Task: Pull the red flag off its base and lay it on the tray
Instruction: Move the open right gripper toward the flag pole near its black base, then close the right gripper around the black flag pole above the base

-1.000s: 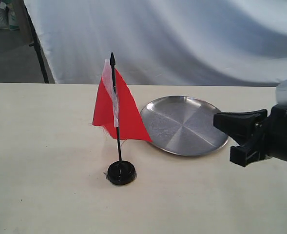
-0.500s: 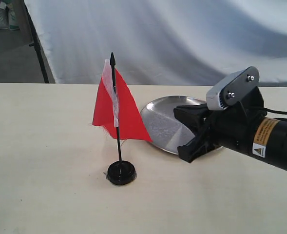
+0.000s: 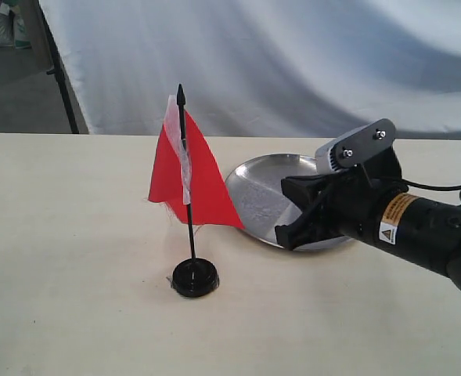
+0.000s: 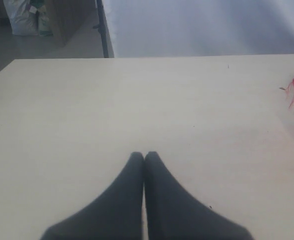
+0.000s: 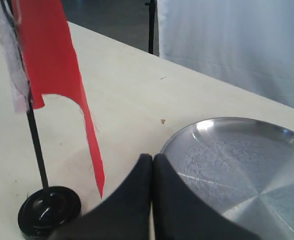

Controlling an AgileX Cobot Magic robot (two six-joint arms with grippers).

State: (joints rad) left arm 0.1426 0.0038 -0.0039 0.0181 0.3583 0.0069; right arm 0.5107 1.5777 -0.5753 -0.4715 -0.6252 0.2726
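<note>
light: bright, diffuse | shadows: faint, soft | glare: tray (image 5: 206, 126) rim | focus: foreground blurred

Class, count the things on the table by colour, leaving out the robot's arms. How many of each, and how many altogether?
Red: 1, the red flag
Black: 1, the base
Silver: 1, the tray
Total: 3

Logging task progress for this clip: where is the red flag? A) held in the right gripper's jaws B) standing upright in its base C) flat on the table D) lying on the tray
B: the red flag stands upright, its stick in the base, beside the tray.
</note>
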